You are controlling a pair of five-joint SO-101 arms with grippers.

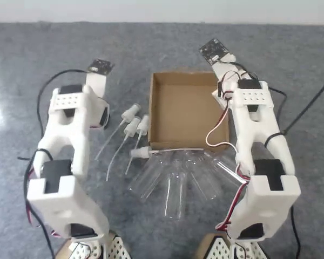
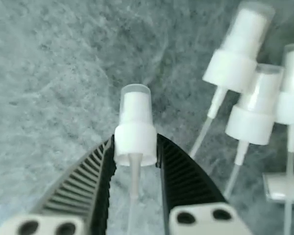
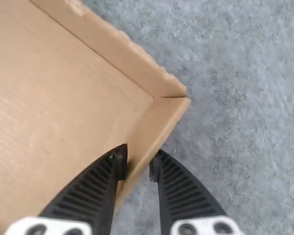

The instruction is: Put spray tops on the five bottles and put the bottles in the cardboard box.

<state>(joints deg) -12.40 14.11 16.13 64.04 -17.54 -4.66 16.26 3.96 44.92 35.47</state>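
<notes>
Left jaws: almost closed on white collar of spray top [image 2: 134,129], dip tube hanging down between them. Advice: hold by collar, not by clear cap. Lift straight up, so tube does not catch loose tops [image 2: 235,54] just beside. Top itself: white body, clear cap, thin pale tube.

Bottles [image 1: 175,181]: clear, lying fanned on bench [image 1: 38,48] at near wall of cardboard box [image 1: 152,108]. Likely to roll, so one needs steadying before tube goes in.

Right jaws: narrow gap, seem to pinch box wall near corner.
</notes>
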